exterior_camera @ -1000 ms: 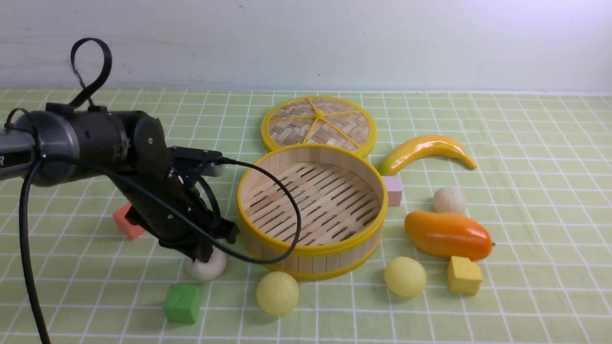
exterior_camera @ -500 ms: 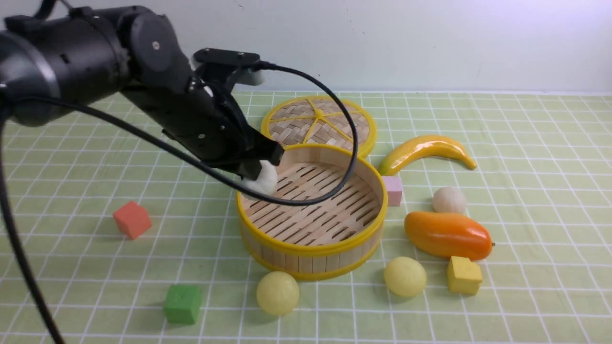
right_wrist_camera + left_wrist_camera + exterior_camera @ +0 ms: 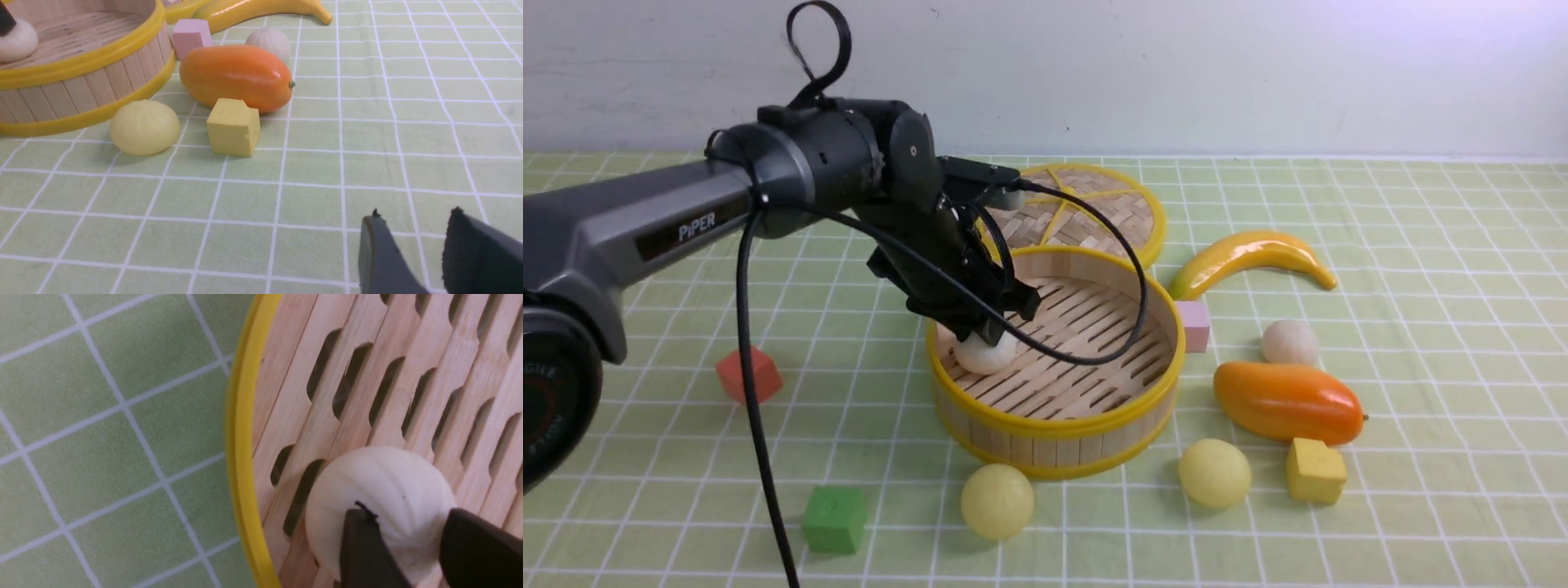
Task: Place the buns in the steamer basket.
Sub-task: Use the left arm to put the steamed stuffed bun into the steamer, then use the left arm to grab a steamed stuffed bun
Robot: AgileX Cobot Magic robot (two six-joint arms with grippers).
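Parted jaws are shown on the left gripper (image 3: 402, 510), which is lowered inside the steamer basket (image 3: 1054, 429) at its left edge. Its two dark fingers (image 3: 363, 555) are seen apart, directly over a pleated off-white bun (image 3: 984, 355). That bun is seated on the basket's slatted floor, just inside the left wall. Whether the fingertips touch it cannot be told.

Three buns are left outside the basket on the checked green cloth (image 3: 1421, 286). A pale yellow bun (image 3: 997, 501) is placed just before the basket's near wall, and a second pale yellow bun (image 3: 1214, 472) near its near-right side. A second off-white bun (image 3: 1290, 341) is found to the basket's right, beyond an orange mango (image 3: 1286, 403).

A pink cube (image 3: 1194, 325) is set just beside the basket's right wall, and the woven lid (image 3: 1094, 212) is laid flat just behind its far rim. A yellow banana (image 3: 1250, 255) is placed to the basket's far right, and a yellow cube (image 3: 1315, 469) to its near right, past the second pale yellow bun. A red cube (image 3: 749, 376) is seen well to the basket's left, and a green cube (image 3: 834, 518) to its near left.

The right gripper (image 3: 416, 212) is held low over the cloth, well apart from the basket on its right side. Its jaws are partly spread, with nothing between them.
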